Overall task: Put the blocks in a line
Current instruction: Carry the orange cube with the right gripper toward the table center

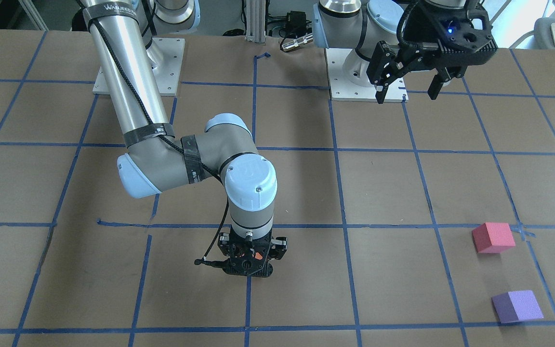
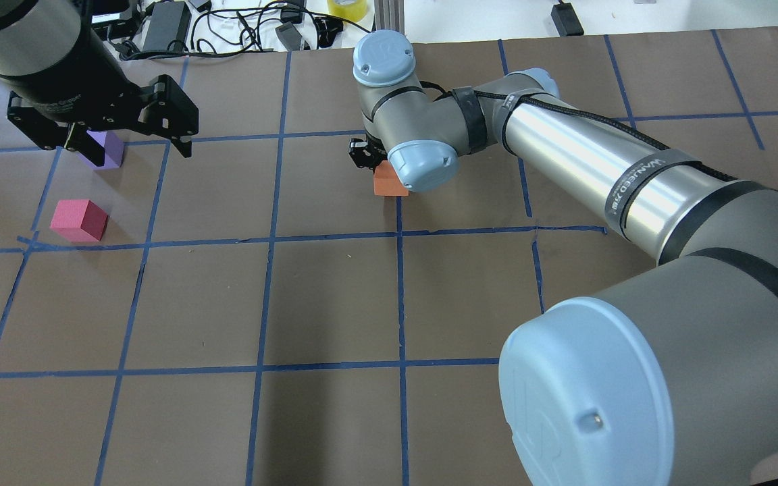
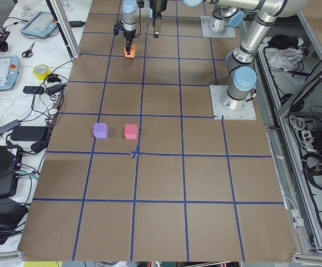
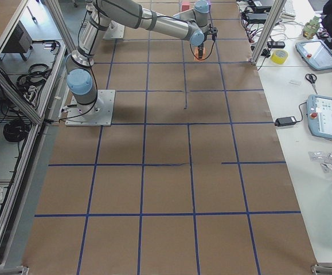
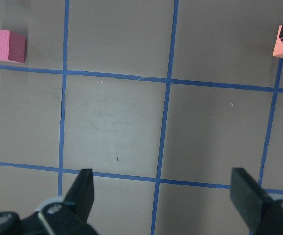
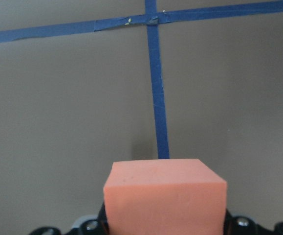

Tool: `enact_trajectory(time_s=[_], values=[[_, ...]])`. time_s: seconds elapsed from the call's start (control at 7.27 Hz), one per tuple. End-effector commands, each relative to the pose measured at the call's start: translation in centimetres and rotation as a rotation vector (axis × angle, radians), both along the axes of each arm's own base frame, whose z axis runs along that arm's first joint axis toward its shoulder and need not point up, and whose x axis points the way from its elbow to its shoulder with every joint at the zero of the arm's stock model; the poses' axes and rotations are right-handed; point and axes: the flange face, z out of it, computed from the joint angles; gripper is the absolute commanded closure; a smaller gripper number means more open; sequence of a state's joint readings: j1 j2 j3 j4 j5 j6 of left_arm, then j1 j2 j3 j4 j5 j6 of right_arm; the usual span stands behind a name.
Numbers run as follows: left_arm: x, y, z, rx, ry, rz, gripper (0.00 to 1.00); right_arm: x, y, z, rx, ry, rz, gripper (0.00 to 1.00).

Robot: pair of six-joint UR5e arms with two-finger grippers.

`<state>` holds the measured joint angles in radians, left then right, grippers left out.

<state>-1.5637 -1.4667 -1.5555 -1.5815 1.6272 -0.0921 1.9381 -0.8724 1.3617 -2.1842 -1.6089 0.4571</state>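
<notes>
You had the task barely under way at this moment, as I judged it: no three blocks stood in a line. Your right gripper (image 1: 250, 264) was down low over the middle of the table (image 1: 306, 193), its fingers closed on the orange block (image 2: 390, 184). The right wrist view showed the cube filling the space between the jaws, with a blue tape line (image 2: 400, 223) running away from just beyond it. The cube did not rest on the surface but hung clear of it. The other two blocks lay well apart from it, on your robot's left side. The pink-red block (image 1: 493, 237) sat just beside a tape crossing, and the purple block (image 1: 517, 306) lay near it but not touching, farther from the robot's base. Neither was gripped. Your left gripper (image 1: 407, 91) hung high above the table with its jaws spread wide and nothing between them, and its wrist view showed table and tape below, with the pink-red and orange blocks at its edges. So one cube was in hand and two were loose. What was left, by my reckoning, was to bring the orange cube across to the pair, or the pair to it. Then you had to set all three along one straight row with even gaps, and the pink-red and purple cubes might have needed a nudge to square them up.
</notes>
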Motion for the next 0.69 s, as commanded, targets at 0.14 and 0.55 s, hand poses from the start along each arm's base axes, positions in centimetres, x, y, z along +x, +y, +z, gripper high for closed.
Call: enact_trajectory(time_s=[0.14, 0.55], values=[[0.03, 0.00, 0.01, 0.000, 0.000, 0.002, 0.00, 2.49, -0.56, -2.05, 0.006, 0.000, 0.007, 0.90], [0.03, -0.05, -0.14, 0.003, 0.000, 0.001, 0.00, 2.41, -0.41, -1.71, 0.004, 0.001, 0.007, 0.00]])
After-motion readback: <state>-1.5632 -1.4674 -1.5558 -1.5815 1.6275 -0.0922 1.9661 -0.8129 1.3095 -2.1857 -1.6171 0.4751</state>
